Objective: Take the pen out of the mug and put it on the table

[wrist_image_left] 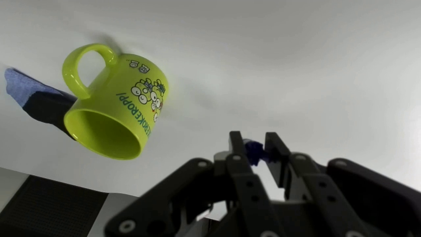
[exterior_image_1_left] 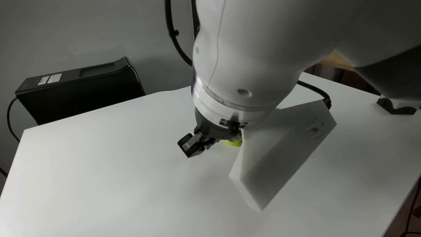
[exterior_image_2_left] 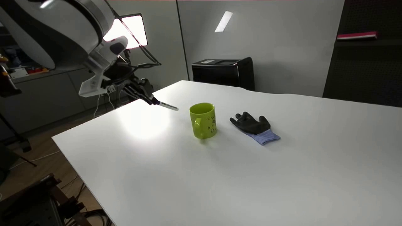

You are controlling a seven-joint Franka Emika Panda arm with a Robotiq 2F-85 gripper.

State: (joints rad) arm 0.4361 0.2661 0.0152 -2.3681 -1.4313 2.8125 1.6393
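My fingers (wrist_image_left: pixel 277 145) grasp the pen (exterior_image_2_left: pixel 168 106), which I hold over the table (exterior_image_2_left: pixel 251 182), left of the green mug (exterior_image_2_left: pixel 205 123) in an exterior view. The mug stands upright; a glove (exterior_image_2_left: pixel 252 124) lies near it, to the right.

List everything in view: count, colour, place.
table: one, white, in all views
mug: one, lime green, upright on the table
pen: one, white with a dark blue end, gripped by the pincer, outside the mug
glove: one, black with blue cuff, on the table near the mug
box: one, black, past the table's edge
lamp: one, glowing white, behind the arm in an exterior view
strip: one, red and white, beyond the table
cables: several, black and white, by the arm and table
arm: one, white and black, over the table
pincer: one, black, closed on the pen
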